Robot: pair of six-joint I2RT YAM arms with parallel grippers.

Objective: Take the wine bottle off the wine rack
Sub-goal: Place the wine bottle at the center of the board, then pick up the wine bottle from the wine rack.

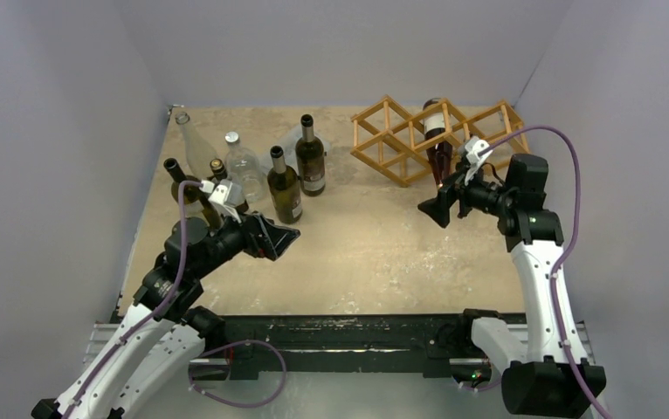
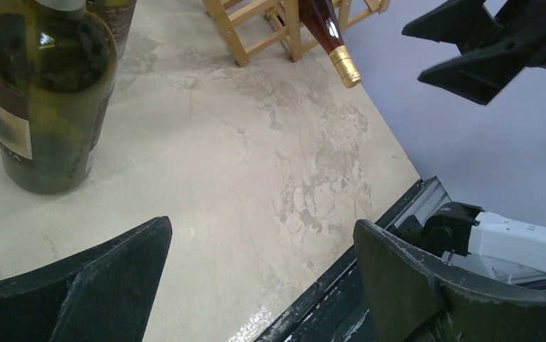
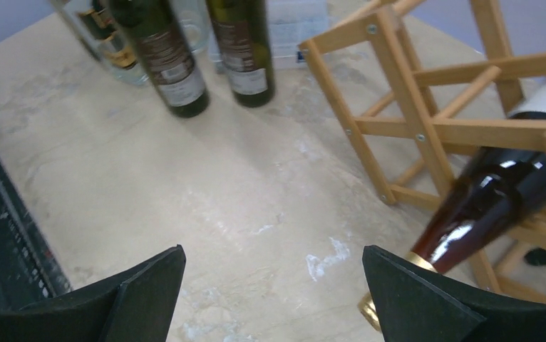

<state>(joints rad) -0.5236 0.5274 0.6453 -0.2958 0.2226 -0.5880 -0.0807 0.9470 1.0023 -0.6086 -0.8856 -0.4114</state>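
Wine rack point(image 1: 383, 140) is sitting at the far right of the desk point(image 1: 357, 262). One wine bottle point(image 1: 440, 159) is lying in a middle cell of the rack, with its white label up inside the lattice. Its dark neck with a gold foil cap is poking out of the rack's near side and tilting down toward the desk. Right hand point(image 1: 436, 208) is hovering just in front of the rack near the bottle's cap, fingers spread wide and grasping nothing. In the right wrist view the cap is showing just beside one finger point(image 3: 427, 299); whether they are touching I cannot tell. Left hand point(image 1: 283, 237) is hanging well to the left of the rack above the desk, also released and empty, jaws wide apart and pointing roughly toward the rack. A group of upright bottles is standing left of the rack. A dark green labelled bottle point(image 1: 311, 157) is closest to the rack, and a second green bottle point(image 1: 284, 186) is just left of it and nearer the arms. A clear glass bottle point(image 1: 244, 168) and a taller clear bottle point(image 1: 193, 144) are standing further left of the rack. A couple more dark bottles are partly hiding behind the left arm.
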